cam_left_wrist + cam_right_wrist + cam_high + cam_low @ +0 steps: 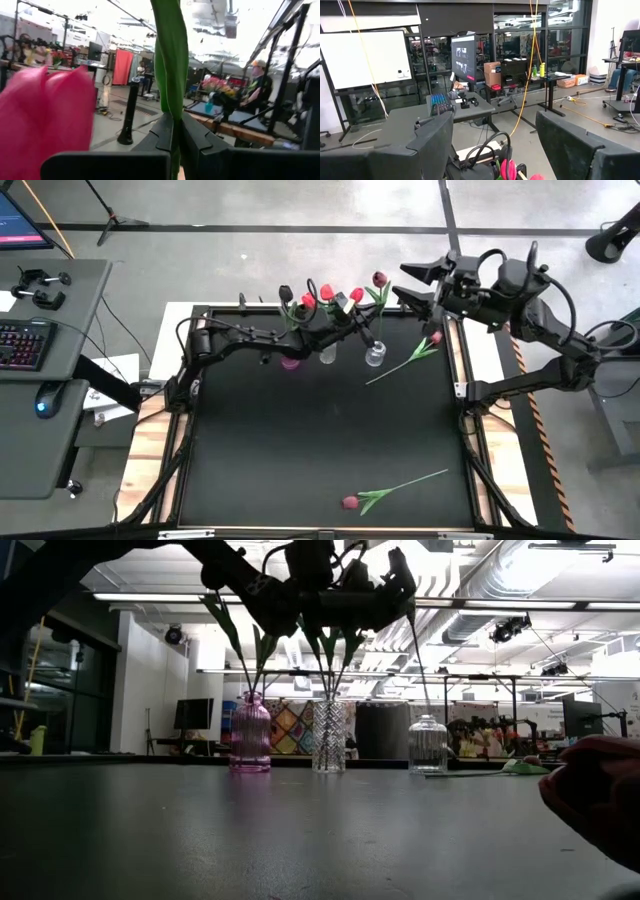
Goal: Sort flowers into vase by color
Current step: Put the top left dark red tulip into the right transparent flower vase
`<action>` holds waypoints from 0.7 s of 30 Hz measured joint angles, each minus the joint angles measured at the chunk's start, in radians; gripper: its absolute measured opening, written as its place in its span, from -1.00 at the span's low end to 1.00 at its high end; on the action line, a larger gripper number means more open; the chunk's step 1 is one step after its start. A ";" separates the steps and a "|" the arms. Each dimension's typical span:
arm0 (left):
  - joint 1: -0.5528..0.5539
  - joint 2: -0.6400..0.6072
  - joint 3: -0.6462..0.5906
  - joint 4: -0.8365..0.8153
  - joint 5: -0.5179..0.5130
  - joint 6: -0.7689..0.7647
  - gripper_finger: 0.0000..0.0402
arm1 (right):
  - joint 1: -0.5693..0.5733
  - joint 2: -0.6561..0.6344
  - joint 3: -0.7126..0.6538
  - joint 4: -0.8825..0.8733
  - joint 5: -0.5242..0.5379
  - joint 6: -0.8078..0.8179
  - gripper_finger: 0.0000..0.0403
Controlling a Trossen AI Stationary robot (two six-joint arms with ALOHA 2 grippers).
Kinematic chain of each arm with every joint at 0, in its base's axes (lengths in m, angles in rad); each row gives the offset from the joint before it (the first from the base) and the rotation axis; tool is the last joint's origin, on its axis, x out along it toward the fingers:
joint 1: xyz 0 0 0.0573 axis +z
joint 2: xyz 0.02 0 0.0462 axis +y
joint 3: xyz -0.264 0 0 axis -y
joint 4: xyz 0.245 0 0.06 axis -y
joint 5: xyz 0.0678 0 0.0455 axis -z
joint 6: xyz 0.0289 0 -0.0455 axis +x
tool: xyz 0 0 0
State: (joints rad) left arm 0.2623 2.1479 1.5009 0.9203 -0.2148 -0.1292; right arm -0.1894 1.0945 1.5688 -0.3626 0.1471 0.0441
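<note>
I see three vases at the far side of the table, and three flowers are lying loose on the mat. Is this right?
Not quite. The three vases are right, the pink vase among them, but the high view shows only two flowers on the mat: one near the clear vase, the pink flower, and one at the near edge.
</note>
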 joint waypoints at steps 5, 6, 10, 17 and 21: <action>-0.001 0.002 0.000 -0.006 -0.009 0.058 -1.00 | 0.000 0.013 0.000 -0.002 0.000 0.000 0.35; -0.001 0.002 0.000 -0.005 -0.009 0.065 -1.00 | 0.000 0.013 0.000 -0.003 0.000 0.000 0.35; -0.001 0.002 0.000 -0.015 -0.008 0.048 -0.99 | 0.000 0.013 0.000 -0.002 -0.001 0.000 0.35; -0.002 0.002 0.000 -0.014 0.011 0.042 -0.89 | 0.000 0.013 0.000 0.001 0.000 0.000 0.35; -0.004 0.002 0.000 -0.021 0.060 0.083 -0.75 | 0.000 0.013 0.000 0.001 -0.001 0.000 0.35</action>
State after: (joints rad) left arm 0.2586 2.1494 1.5005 0.8994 -0.1544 -0.0458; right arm -0.1890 1.1080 1.5688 -0.3618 0.1465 0.0437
